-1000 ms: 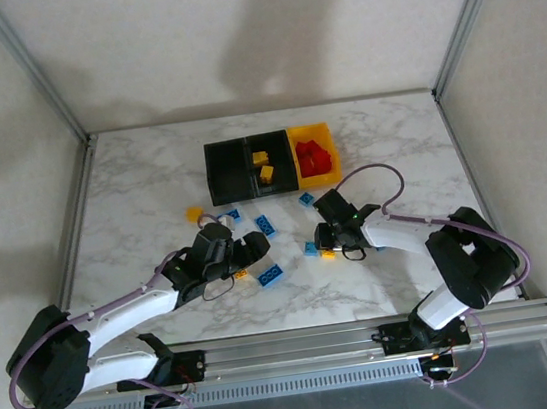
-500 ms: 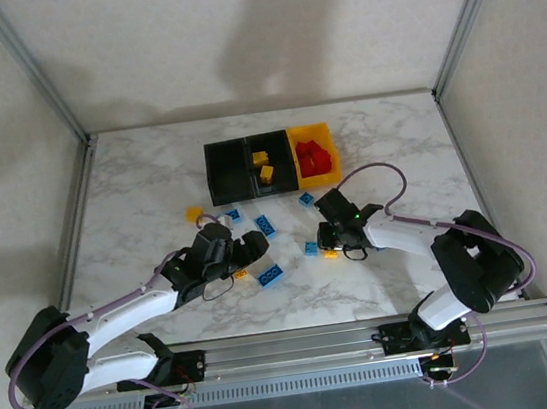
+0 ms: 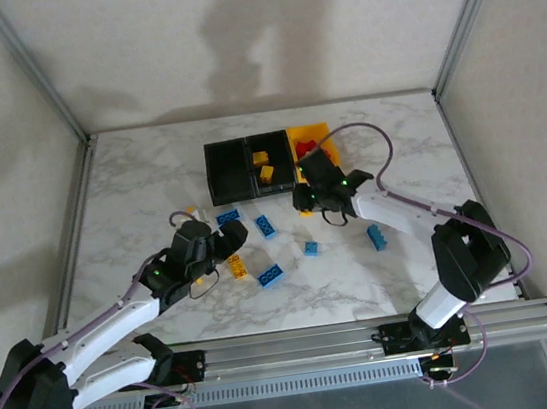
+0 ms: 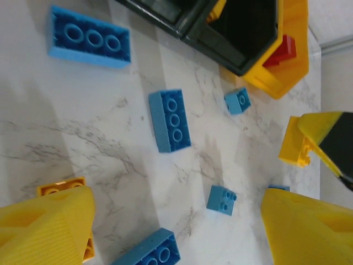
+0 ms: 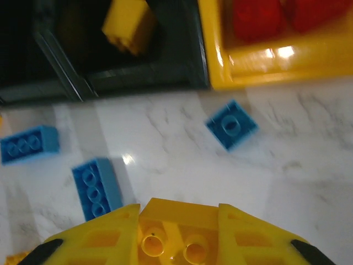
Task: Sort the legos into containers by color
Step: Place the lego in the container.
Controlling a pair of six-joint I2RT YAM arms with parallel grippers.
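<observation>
Where the right tool point(image 3: 303, 201) hangs over the counter point(image 3: 132, 203), its jaws are closed on a held yellow lego point(image 5: 172, 238), clamped between both yellow fingers point(image 5: 94, 245). The grip is confirmed in the right wrist view and, from the side, in the left wrist view.

At 12 o'clock of this tool, just beside it, stands the row of containers point(image 3: 234, 187).
- The middle black container point(image 3: 273, 184) holds two yellow legos point(image 3: 266, 172).
- The yellow-orange container point(image 3: 316, 128), at the row's 3 o'clock end, holds red legos point(image 3: 304, 147) and is partly hidden by the right arm.
- The left black container point(image 3: 210, 167) closes the row at 9 o'clock.

The left tool point(image 3: 228, 243) sits at 8 o'clock of the right tool, well apart from it, with its jaws wide apart and gripping nothing. A loose yellow lego point(image 3: 235, 265) lies on the counter at 6 o'clock of it, just beside one finger point(image 4: 44, 229).

Loose blue legos point(image 3: 266, 226) lie flat on the counter.
- Three oblong ones lie at 12, 3 and 5 o'clock of the left tool.
- A small square one lies at 6 o'clock of the right tool.
- One more lies at 4 o'clock of the right tool, near the right forearm.

All lie apart from one another and outside the containers.
</observation>
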